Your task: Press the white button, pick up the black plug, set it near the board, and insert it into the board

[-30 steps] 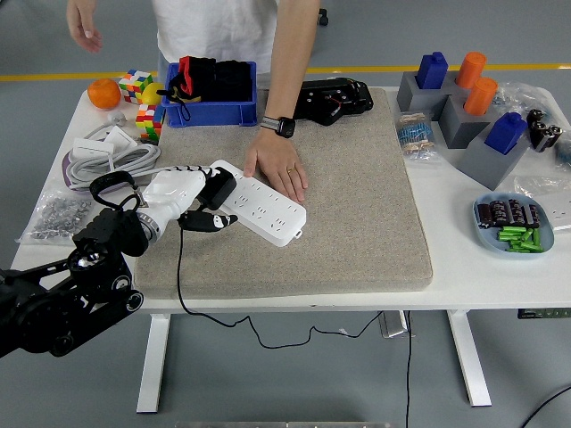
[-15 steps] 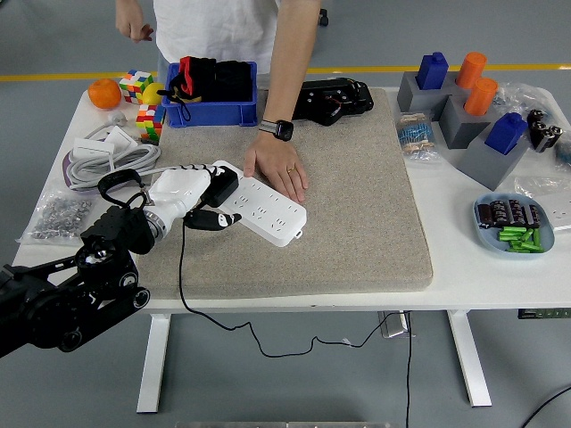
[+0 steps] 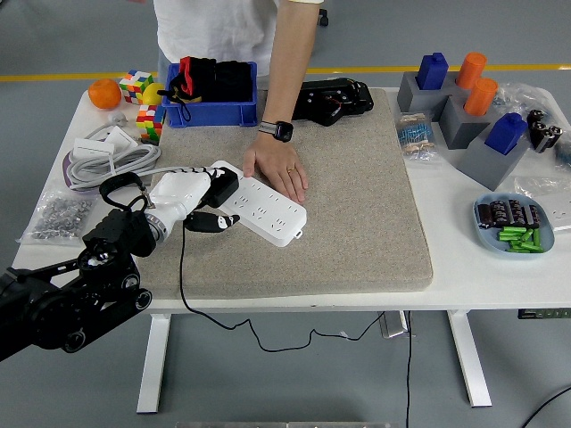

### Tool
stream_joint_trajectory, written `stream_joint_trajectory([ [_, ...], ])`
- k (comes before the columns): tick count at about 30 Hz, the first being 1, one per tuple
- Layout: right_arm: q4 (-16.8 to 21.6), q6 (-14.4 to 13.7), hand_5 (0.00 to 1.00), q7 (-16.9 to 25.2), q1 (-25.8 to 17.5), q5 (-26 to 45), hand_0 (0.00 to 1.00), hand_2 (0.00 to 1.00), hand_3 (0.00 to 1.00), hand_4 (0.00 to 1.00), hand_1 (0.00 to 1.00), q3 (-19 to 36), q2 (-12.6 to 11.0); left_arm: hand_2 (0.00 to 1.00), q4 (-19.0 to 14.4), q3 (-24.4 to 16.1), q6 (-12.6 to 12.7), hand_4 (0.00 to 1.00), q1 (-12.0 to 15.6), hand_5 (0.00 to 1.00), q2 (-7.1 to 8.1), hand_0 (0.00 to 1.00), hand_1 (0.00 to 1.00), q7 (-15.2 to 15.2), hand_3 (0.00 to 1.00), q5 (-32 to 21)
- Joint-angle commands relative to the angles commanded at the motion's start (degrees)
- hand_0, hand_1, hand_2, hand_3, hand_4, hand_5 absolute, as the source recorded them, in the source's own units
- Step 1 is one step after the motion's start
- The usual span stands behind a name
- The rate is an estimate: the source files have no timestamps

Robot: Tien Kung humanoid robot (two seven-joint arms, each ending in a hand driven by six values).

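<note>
Surface: white table point(image 3: 464, 267) with a beige mat point(image 3: 357, 205) across its middle, grey floor and a yellow line behind.
Containers: blue bin point(image 3: 210, 111) holding black and red items; pale blue dish point(image 3: 513, 245) with green and dark small parts.
Board: white power strip point(image 3: 263, 209) lying slantwise on the mat; a person's hand point(image 3: 278, 169) presses flat on its far end.
Plug: black plug point(image 3: 219, 189) at the strip's left end, cord trailing off the table's near edge.
Left hand point(image 3: 192, 201): black fingers nearly open at the plug.

No legible text, labels, brands or numbers on anything.
</note>
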Motion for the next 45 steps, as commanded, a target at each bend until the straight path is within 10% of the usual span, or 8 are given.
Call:
stream_joint_trajectory([
  [12,0.1,-0.1,0.381,0.0,0.0,-0.1,0.576,0.547,0.510,0.644,0.534,0.4,0.1,0.867,-5.8,-13.6,3.5,0.816,3.3,0.563,0.80,0.831,0.901,-3.0,0.817,-0.2],
  [28,0.1,0.0,0.381,0.0,0.0,-0.2,0.576,0.546,0.510,0.643,0.534,-0.2,0.2,0.874,-11.7,-37.3,16.5,0.810,15.2,0.566,-2.38,0.847,0.912,-23.4,0.825,-18.0],
  [45,0.2,-0.1,0.382,0.0,0.2,-0.1,0.576,0.547,0.510,0.643,0.535,-0.8,0.0,0.871,-10.4,-54.1,15.9,0.809,21.6,0.573,-5.31,0.849,0.909,-24.2,0.811,-18.9],
])
